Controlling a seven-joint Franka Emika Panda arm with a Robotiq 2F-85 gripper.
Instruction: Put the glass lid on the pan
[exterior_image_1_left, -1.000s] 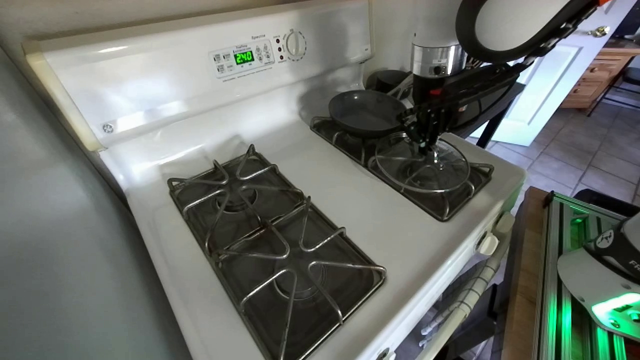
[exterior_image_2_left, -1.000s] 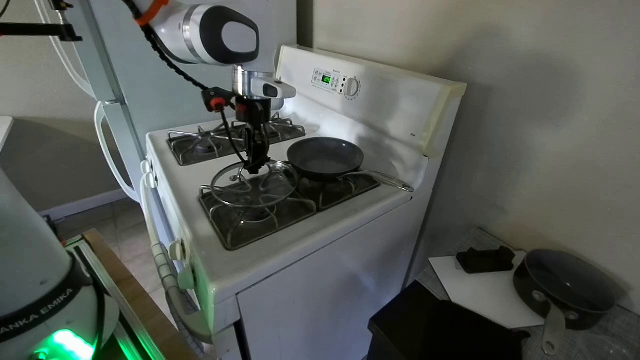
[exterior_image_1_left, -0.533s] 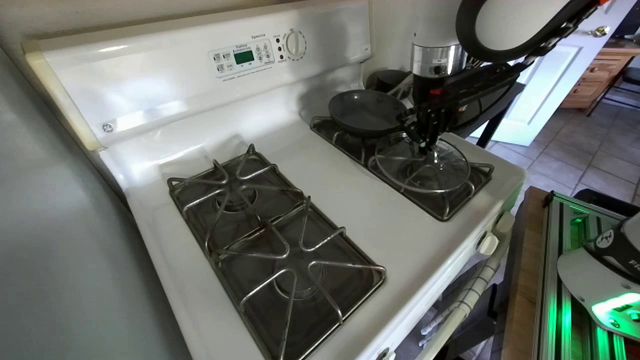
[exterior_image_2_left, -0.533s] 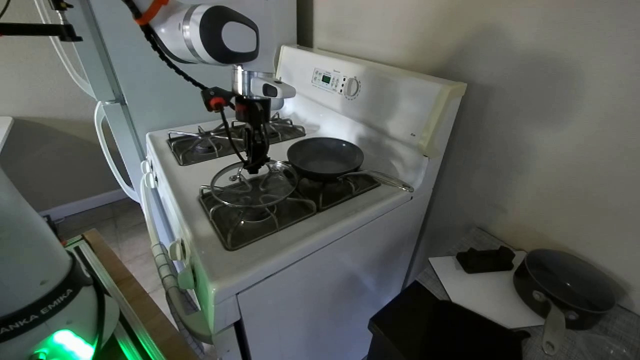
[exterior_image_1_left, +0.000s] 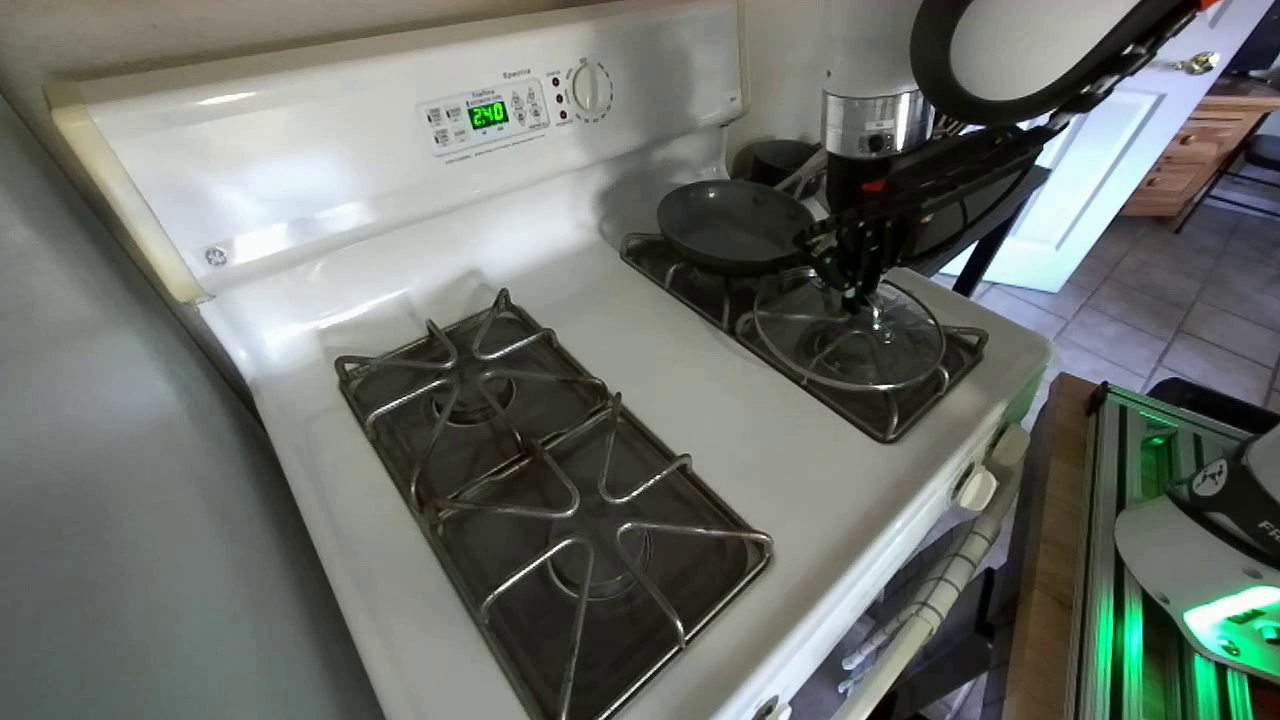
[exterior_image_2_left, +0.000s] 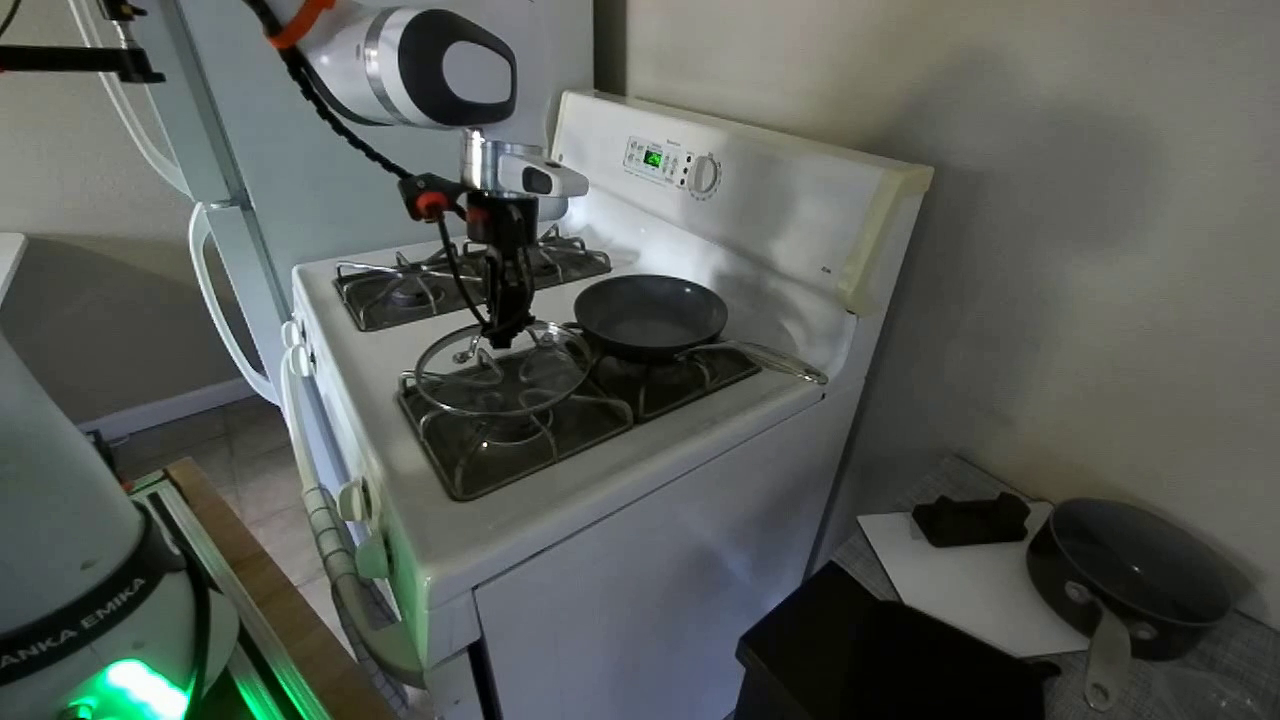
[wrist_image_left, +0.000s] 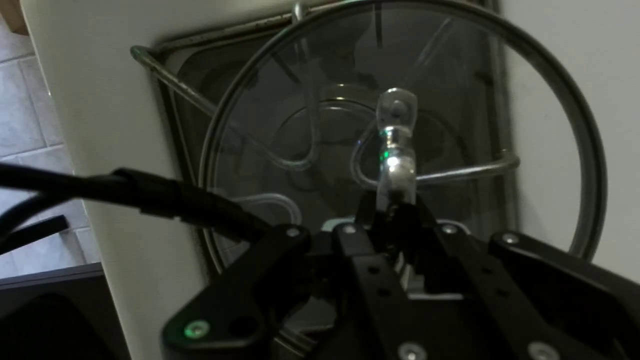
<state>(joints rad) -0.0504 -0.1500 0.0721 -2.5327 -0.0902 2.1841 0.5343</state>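
Observation:
The clear glass lid (exterior_image_1_left: 838, 352) with its thin metal rim is over the front burner grate, beside the pan; it also shows in an exterior view (exterior_image_2_left: 490, 385) and in the wrist view (wrist_image_left: 320, 130). My gripper (exterior_image_1_left: 855, 300) is shut on the lid's silvery knob handle (wrist_image_left: 396, 160); its fingertips (wrist_image_left: 395, 210) are dark and partly hidden. The gripper also shows at the lid in an exterior view (exterior_image_2_left: 508, 338). The dark grey pan (exterior_image_1_left: 735, 225) rests on the rear burner, uncovered, in an exterior view too (exterior_image_2_left: 650, 315). Its metal handle (exterior_image_2_left: 775, 358) points away from the stove's middle.
Burner grates (exterior_image_1_left: 590, 500) stand on the stove's far side from the pan. The control panel (exterior_image_1_left: 400, 150) rises behind the stovetop. A saucepan (exterior_image_2_left: 1130, 575) and a black box (exterior_image_2_left: 880, 650) are beside the stove. A cable (wrist_image_left: 165, 197) runs by the gripper.
My gripper and the held lid have shifted very slightly away from the pan, toward the stove's front. The pan has not moved. The clock display blinks.

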